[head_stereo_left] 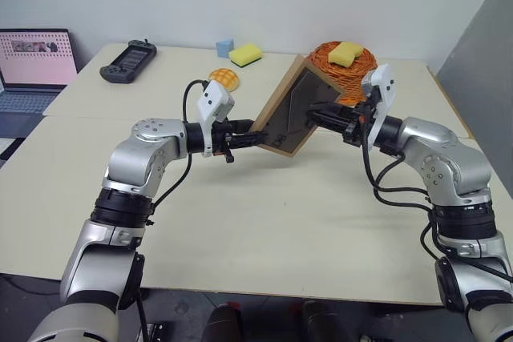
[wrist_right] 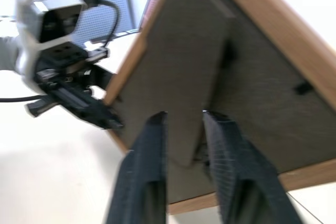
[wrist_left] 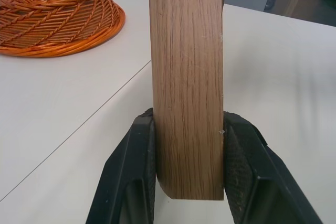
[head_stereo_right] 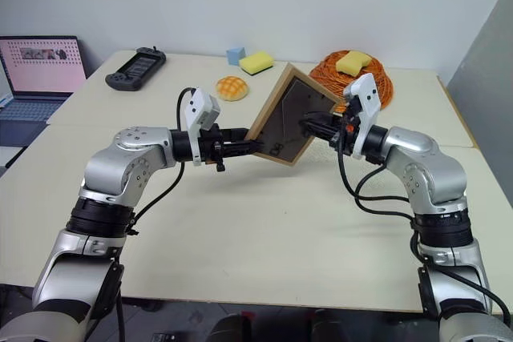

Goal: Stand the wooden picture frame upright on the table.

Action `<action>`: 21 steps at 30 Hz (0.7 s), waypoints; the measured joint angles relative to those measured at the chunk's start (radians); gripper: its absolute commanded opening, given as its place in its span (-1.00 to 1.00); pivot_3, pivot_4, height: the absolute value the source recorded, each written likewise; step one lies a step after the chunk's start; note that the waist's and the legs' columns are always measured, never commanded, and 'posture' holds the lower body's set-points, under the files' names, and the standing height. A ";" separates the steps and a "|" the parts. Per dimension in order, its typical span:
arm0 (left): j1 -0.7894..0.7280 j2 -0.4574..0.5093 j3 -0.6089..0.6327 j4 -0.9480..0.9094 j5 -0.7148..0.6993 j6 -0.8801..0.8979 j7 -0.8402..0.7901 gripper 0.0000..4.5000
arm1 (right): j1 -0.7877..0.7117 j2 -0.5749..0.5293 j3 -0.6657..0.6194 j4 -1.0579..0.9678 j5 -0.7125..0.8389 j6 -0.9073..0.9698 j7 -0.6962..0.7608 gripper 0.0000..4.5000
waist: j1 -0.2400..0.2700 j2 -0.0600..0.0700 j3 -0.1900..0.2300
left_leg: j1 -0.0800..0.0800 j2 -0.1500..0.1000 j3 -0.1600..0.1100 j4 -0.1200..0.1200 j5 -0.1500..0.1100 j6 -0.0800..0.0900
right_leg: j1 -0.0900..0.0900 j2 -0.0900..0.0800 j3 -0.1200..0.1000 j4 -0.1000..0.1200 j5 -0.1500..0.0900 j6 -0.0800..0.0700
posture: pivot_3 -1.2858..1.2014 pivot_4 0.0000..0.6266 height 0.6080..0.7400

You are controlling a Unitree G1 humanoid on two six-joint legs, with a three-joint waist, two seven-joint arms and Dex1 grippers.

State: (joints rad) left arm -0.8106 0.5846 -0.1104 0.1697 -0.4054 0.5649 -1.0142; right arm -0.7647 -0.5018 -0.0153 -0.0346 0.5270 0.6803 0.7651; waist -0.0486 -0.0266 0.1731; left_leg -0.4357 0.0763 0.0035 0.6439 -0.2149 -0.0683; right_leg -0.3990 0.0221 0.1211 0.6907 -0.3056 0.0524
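The wooden picture frame (head_stereo_left: pixel 290 111) hangs tilted on one corner above the table (head_stereo_left: pixel 264 222), its dark back panel turned toward me. My left gripper (head_stereo_left: pixel 252 138) is shut on the frame's lower left wooden edge; in the left wrist view both fingers (wrist_left: pixel 137 171) press the light-wood rail (wrist_left: pixel 186 77). My right gripper (head_stereo_left: pixel 315 118) reaches in from the right against the back panel. It is open, with its two fingers (wrist_right: pixel 152 150) on either side of the tip of the stand flap (wrist_right: pixel 194 87). The frame's front is hidden.
An orange wicker basket (head_stereo_left: pixel 353 70) holding a yellow sponge (head_stereo_left: pixel 345 54) stands right behind the frame. Further back lie another yellow sponge (head_stereo_left: pixel 245 54), a blue block (head_stereo_left: pixel 224 46), a round bun (head_stereo_left: pixel 224 78) and a black handheld console (head_stereo_left: pixel 128 61). A laptop (head_stereo_left: pixel 32 62) sits off the table's left.
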 measured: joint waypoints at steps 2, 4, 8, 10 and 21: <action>0.000 0.000 0.002 0.000 0.000 0.001 0.003 -0.41 | -0.001 0.000 0.001 0.007 -0.010 -0.018 0.005 0.01 | 0.000 0.000 0.000 | 0.000 0.000 0.000 0.000 0.000 0.000 | -0.001 0.000 0.000 0.001 0.000 0.000 | 0.03 -0.52 1.00; 0.000 0.000 0.006 0.001 0.000 0.001 0.006 -0.41 | -0.005 0.000 0.003 0.020 -0.022 -0.028 0.013 0.01 | 0.000 0.000 0.000 | 0.000 0.000 0.000 0.000 0.000 0.000 | -0.001 0.000 0.000 0.002 0.000 0.000 | 0.03 -0.52 1.00; 0.001 -0.003 0.015 0.001 0.000 0.001 0.013 -0.41 | -0.025 0.003 0.007 0.044 -0.039 -0.044 0.018 0.01 | 0.000 0.000 0.000 | 0.000 0.000 0.001 0.000 0.000 0.000 | -0.003 0.000 0.001 0.005 0.000 0.000 | 0.03 -0.52 1.00; 0.001 -0.004 0.018 0.001 0.000 0.001 0.017 -0.41 | -0.035 0.011 0.007 0.049 -0.043 -0.047 0.015 0.01 | 0.000 0.000 0.000 | 0.000 0.000 0.002 0.000 0.000 0.000 | -0.004 0.000 0.001 0.006 0.000 0.000 | 0.03 -0.52 1.00; 0.001 -0.021 0.035 0.029 0.015 -0.004 0.021 -0.41 | -0.074 0.103 0.007 0.025 -0.040 -0.019 -0.051 0.01 | -0.002 0.000 0.000 | -0.001 0.000 0.002 0.000 0.000 0.000 | -0.005 0.000 0.001 0.007 0.000 -0.001 | 0.03 -0.52 1.00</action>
State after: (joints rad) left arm -0.8092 0.5636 -0.0758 0.1984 -0.3903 0.5614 -0.9933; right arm -0.8384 -0.3993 -0.0079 -0.0099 0.4872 0.6611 0.7144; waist -0.0510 -0.0265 0.1731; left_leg -0.4364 0.0765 0.0052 0.6440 -0.2149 -0.0684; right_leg -0.4041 0.0220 0.1217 0.6975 -0.3060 0.0514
